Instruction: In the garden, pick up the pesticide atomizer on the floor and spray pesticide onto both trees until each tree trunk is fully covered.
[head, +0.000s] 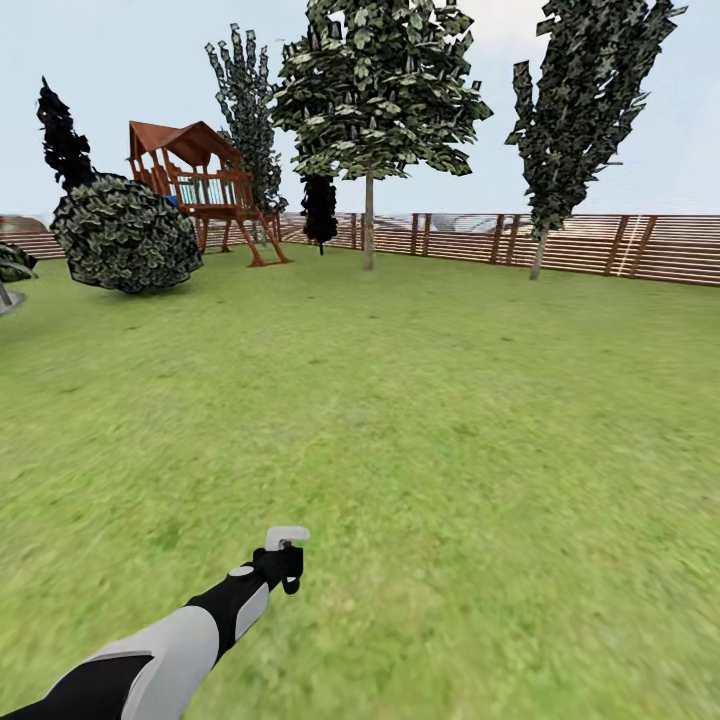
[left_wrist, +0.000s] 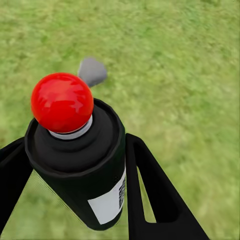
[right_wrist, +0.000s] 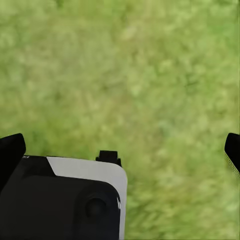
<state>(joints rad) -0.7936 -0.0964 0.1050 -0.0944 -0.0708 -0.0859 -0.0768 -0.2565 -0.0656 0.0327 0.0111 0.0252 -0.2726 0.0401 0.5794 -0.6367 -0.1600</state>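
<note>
The left gripper clamps the black pesticide atomizer, held out low over the lawn, while the right gripper hangs with fingers spread apart above grass, and a tree stands far ahead by the wooden fence.

The atomizer ends just above the left wrist view's lower edge, and both fingers beside it are cut there. In the head view the left gripper is too small to read. The right gripper's fingertips are clipped at the right wrist view's sides.
</note>
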